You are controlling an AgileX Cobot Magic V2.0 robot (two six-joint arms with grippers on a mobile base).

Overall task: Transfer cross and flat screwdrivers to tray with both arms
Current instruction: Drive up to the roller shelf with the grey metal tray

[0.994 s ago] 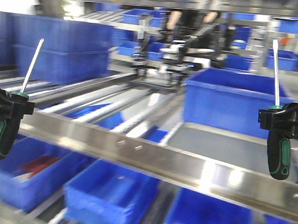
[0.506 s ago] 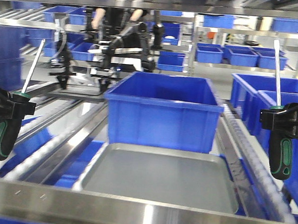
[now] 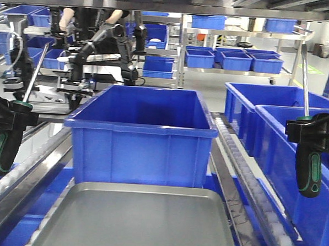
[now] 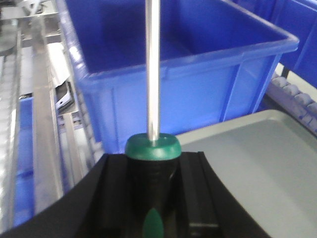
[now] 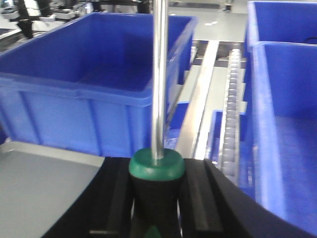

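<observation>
My left gripper [image 3: 10, 117] is shut on a black-and-green screwdriver [image 3: 2, 150], held at the left edge with its steel shaft pointing up. The left wrist view shows its green collar [image 4: 152, 147] just above the black jaws of the left gripper [image 4: 152, 171]. My right gripper [image 3: 313, 131] is shut on a second black-and-green screwdriver [image 3: 308, 173], shaft up, at the right edge. It also shows in the right wrist view [image 5: 157, 166], held by the right gripper [image 5: 157, 198]. The grey tray [image 3: 132, 220] lies low in the middle between them. I cannot tell the tip types.
A large blue bin [image 3: 141, 138] stands right behind the tray. More blue bins [image 3: 275, 118] line the right side beyond a roller rail [image 3: 244, 182]. A metal rail [image 3: 24, 176] runs along the left. Another robot [image 3: 91, 53] and shelving stand at the back.
The whole scene has slid across the view: the shelf bar in front is gone and the tray and blue bin now sit centred ahead. Both grippers keep their screwdrivers at the same height.
</observation>
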